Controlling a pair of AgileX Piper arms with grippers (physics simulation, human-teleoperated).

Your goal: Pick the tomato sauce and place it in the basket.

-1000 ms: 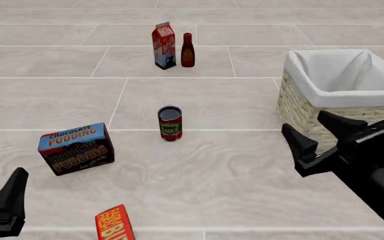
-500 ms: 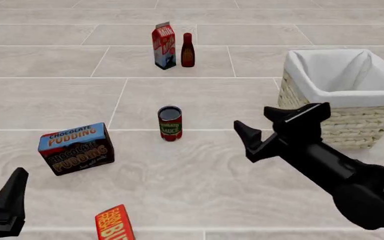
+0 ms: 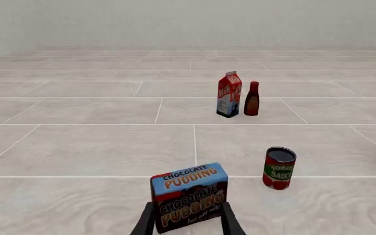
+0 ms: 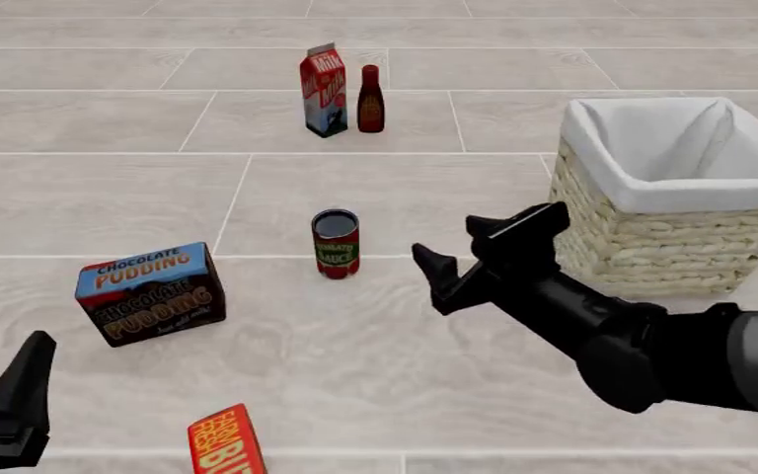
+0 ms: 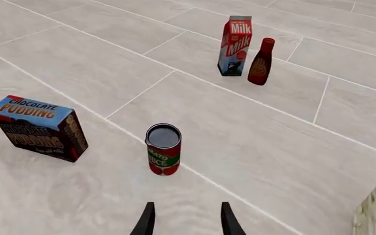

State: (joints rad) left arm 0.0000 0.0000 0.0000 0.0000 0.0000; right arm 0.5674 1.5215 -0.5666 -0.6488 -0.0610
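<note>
The right claw [image 4: 478, 252] sits right of centre in the front view, its two dark fingers spread apart with nothing between them. It hangs above the pale tiled floor [image 4: 393, 365], and its black arm [image 4: 630, 336] runs back toward the lower right corner. In the right wrist view the two finger tips [image 5: 147, 218] show at the bottom edge, spread and holding nothing.

Just to the left of that claw, near the centre of the front view, the can of tomato sauce [image 4: 336, 243] stands upright on the floor, apart from the fingers. It has a red label, a green band and a dark top. The right wrist view shows the can [image 5: 164, 149] a little left of centre, beyond the finger tips.

To the right of the claw, at the right edge of the front view, stands the wicker basket [image 4: 643, 242] with white cloth folded over its rim. It is well apart from the can.

At the top centre of the front view a milk carton [image 4: 324, 90] and a dark red bottle [image 4: 370, 99] stand side by side. A chocolate pudding box [image 4: 151, 292] sits at the left, tilted. A small red packet [image 4: 226, 441] lies at the bottom edge.

The left claw [image 4: 11, 410] is in the lower left corner of the front view. The left wrist view shows its fingers [image 3: 145, 223] spread at the bottom edge, framing the pudding box beyond them.
</note>
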